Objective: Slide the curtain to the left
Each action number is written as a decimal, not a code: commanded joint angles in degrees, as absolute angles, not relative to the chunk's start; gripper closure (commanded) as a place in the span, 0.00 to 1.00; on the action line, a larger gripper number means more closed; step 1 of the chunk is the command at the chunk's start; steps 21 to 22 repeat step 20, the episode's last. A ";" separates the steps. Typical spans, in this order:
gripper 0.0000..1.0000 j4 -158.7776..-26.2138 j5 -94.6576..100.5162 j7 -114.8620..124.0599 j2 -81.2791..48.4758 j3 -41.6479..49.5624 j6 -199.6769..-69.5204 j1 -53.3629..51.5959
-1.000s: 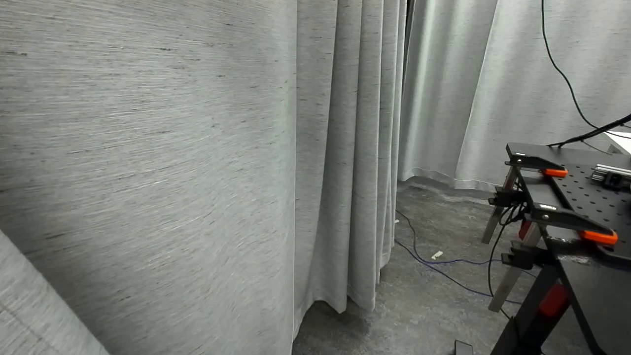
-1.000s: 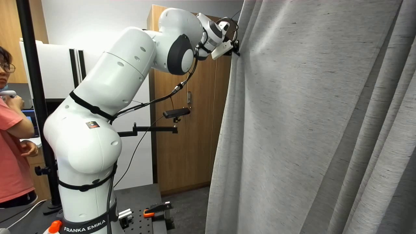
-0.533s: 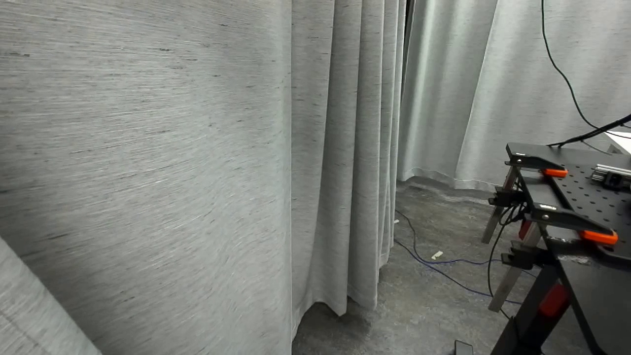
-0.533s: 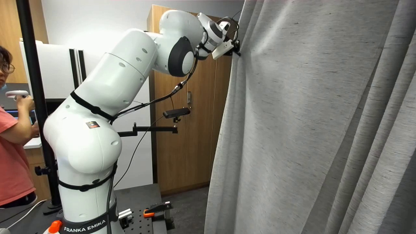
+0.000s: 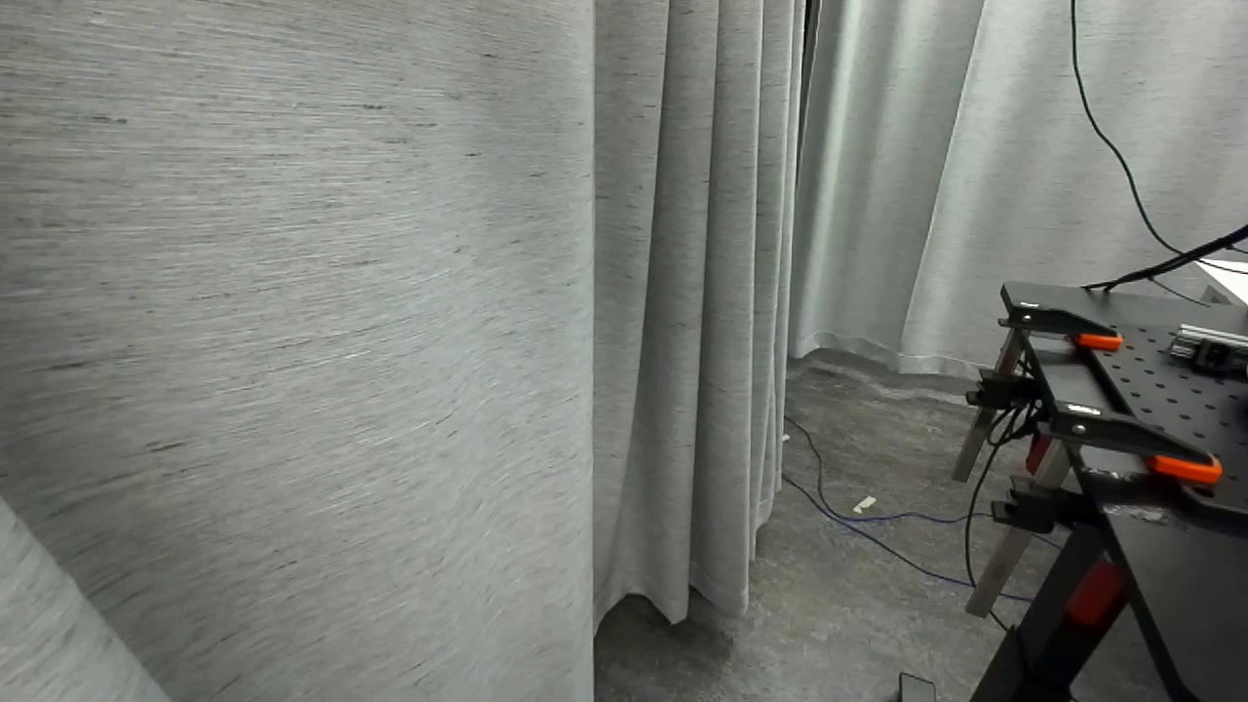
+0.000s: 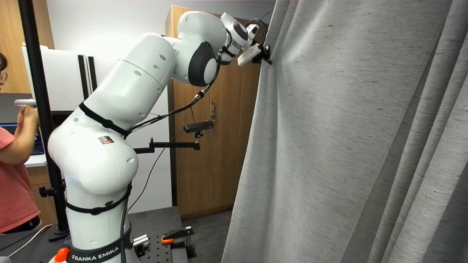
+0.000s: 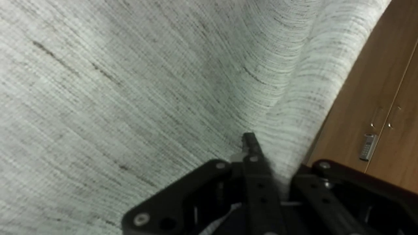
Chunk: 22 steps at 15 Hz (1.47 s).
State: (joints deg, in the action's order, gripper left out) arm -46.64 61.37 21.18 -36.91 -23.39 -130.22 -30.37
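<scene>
The curtain (image 6: 351, 109) is light grey fabric with vertical folds. It hangs down the right side of an exterior view, and its large near panel (image 5: 322, 322) fills the left of an exterior view. My gripper (image 6: 267, 54) is high up at the curtain's free edge, where the cloth puckers towards it. In the wrist view the curtain (image 7: 147, 91) runs in between the two black fingers of the gripper (image 7: 277, 163). They are closed on its edge fold. The left fingertip shows in front of the cloth; the right fingertip is hidden behind it.
A wooden cabinet (image 6: 208, 146) stands behind the arm; it also shows in the wrist view (image 7: 401, 140). A camera on a bracket (image 6: 198, 126) sits below the forearm. A black workbench (image 5: 1160, 380) with clamps, floor cables and brighter drapes (image 5: 1053, 195) are further right. A person (image 6: 16, 164) stands left.
The curtain's free lower edge has swung a little left in an exterior view. The near panel has shifted slightly right in an exterior view. The wrist has barely moved. The person's hand has risen.
</scene>
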 commanded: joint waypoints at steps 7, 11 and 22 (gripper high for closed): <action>0.99 -41.72 58.28 27.20 -42.40 -21.54 -113.91 -37.38; 0.99 -40.57 58.48 28.50 -42.66 -21.66 -110.41 -38.20; 0.99 -56.73 52.51 28.63 -30.89 -23.60 -113.80 -25.46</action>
